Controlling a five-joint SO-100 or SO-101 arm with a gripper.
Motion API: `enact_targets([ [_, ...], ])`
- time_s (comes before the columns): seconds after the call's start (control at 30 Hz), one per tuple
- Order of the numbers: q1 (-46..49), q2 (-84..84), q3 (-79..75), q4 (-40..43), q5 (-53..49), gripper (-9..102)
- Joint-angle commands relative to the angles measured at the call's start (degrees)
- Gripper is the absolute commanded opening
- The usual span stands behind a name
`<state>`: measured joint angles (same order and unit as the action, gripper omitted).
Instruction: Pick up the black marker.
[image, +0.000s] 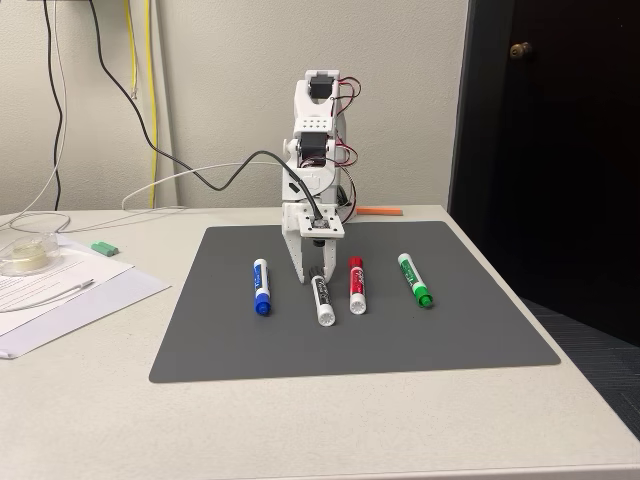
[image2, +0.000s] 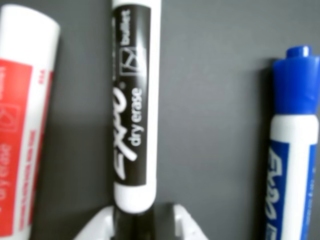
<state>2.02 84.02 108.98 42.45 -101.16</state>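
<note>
We see the white two-finger hand (image: 310, 277) of the small white arm (image: 318, 150) reaching down onto the dark grey rectangular mat (image: 450, 330) that covers the middle of the pale counter (image: 300, 430). In the fixed view the hand's tips come down at the far end of the black marker (image: 322, 299), a short dry-erase pen with a white barrel and a black label, which lies flat on the mat with its white end toward the near side. In the wrist view the same black marker (image2: 132, 105) runs up the frame, and its black cap end sits between the two white fingertips (image2: 95, 227) at the bottom edge; the fingers stand on either side of the cap, close to it, but we cannot tell whether they are pressing on it or merely straddling it. Four markers lie in a row on the mat: in the fixed view the blue-capped marker (image: 262, 286) is left of the black one, the red-labelled marker (image: 356, 285) just to its right, and the green-capped marker (image: 415, 280) farthest right. On the left of the counter lie white paper sheets (image: 60, 295), a clear round tape roll (image: 25, 255) and a small green block (image: 105, 247).
</note>
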Motion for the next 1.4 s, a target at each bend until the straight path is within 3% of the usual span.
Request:
enact_targets([
  [0.0, -0.7, 1.14, -1.85, -1.05, 0.62, 17],
  [0.7, -1.23, -0.44, -1.49, -2.55, 0.88, 2],
  [1.37, -1.14, -0.26, -1.85, -1.93, 1.23, 9],
])
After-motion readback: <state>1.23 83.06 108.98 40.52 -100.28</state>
